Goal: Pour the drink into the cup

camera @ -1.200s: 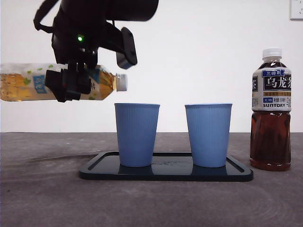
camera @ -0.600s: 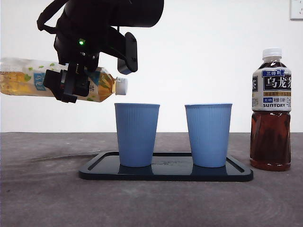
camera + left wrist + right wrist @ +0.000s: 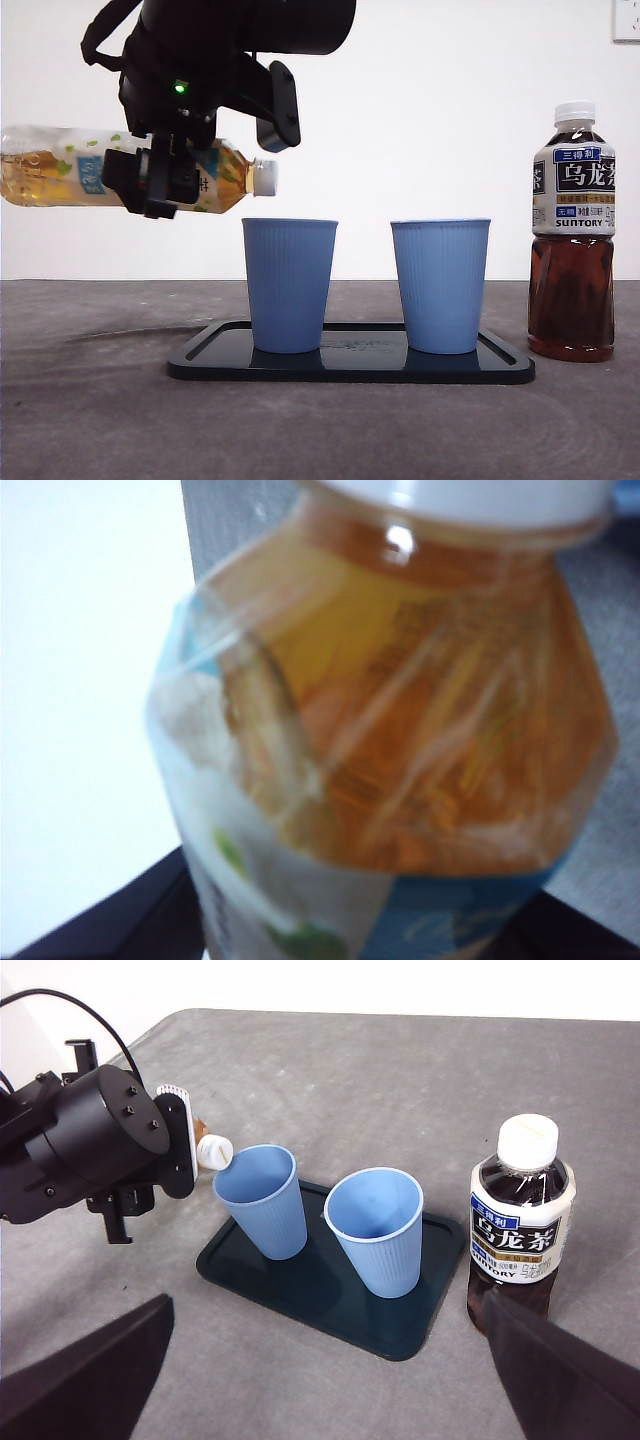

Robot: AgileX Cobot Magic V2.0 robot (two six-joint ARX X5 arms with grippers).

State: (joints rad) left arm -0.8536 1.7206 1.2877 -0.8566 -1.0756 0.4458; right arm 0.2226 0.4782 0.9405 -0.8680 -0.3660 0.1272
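Note:
My left gripper [image 3: 155, 182] is shut on a green-tea bottle [image 3: 50, 178] and holds it nearly level, neck slightly down. The bottle's white cap [image 3: 265, 177] is on and hangs just above and left of the left blue cup's [image 3: 289, 285] rim. In the left wrist view the bottle [image 3: 400, 730] fills the picture. A second blue cup [image 3: 440, 285] stands to the right on the same black tray [image 3: 350, 368]. The right wrist view shows both cups, the left [image 3: 260, 1200] and the right [image 3: 378, 1230], from above. My right gripper [image 3: 320, 1380] is open, high above the table.
A dark oolong tea bottle [image 3: 572, 235] with a white cap stands upright to the right of the tray, also seen in the right wrist view [image 3: 520, 1220]. The grey table surface [image 3: 90, 400] lies to the left of the tray.
The left gripper has carried the bottle a little to the right, bringing its cap closer to the left cup's rim. The bottle tipped neck-down slightly. Cups and dark bottle stayed put.

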